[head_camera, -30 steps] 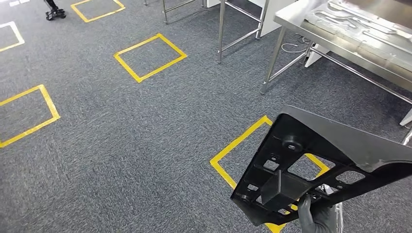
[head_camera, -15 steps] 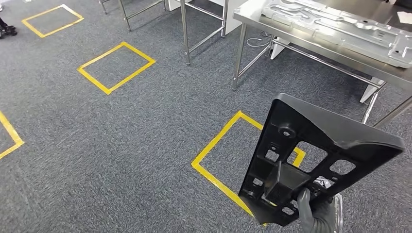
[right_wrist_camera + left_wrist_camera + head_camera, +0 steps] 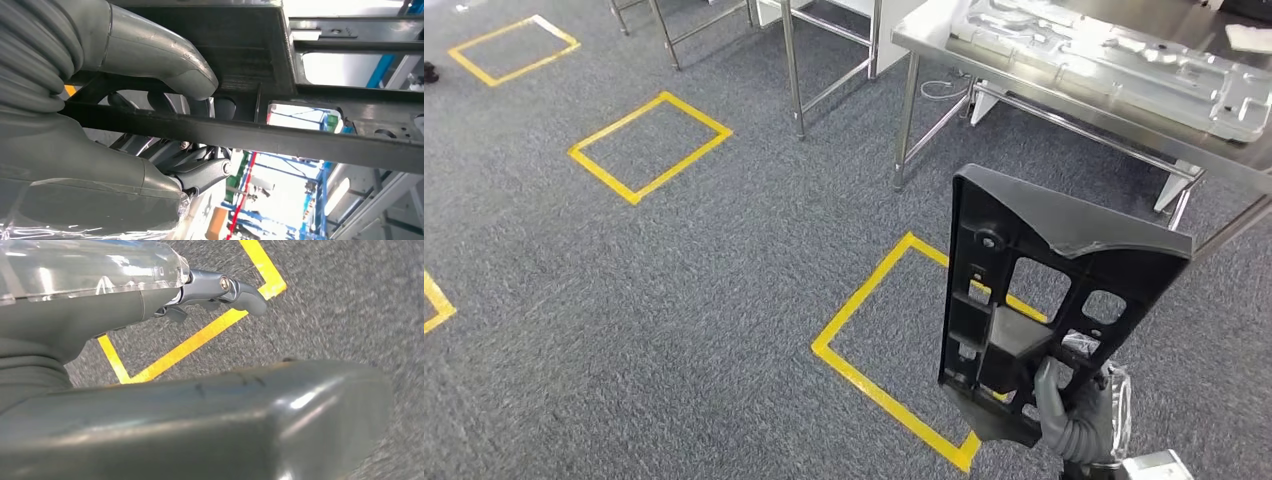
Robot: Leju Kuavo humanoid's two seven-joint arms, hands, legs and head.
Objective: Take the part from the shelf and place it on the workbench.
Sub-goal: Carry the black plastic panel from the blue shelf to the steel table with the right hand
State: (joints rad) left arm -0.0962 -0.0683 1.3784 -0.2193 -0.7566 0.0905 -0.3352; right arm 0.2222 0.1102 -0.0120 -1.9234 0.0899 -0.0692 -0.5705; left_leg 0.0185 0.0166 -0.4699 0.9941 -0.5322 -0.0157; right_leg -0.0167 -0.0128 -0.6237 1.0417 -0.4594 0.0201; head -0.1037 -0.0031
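While the right robot hand (image 3: 1074, 410) grips the upright black ribbed plastic part (image 3: 1034, 300), the steel bench (image 3: 1064, 95) stands beyond; left robot hand (image 3: 220, 287) state indeterminate.

Workshop, steel workbench (image 3: 1064, 95), floor tape squares (image 3: 649, 145)

view: camera turns, floor and workbench (image 3: 1064, 95) slide left | part (image 3: 1044, 300): now stands more upright above the right hand (image 3: 1074, 410), tall and narrow | hand: more of it shows under the part
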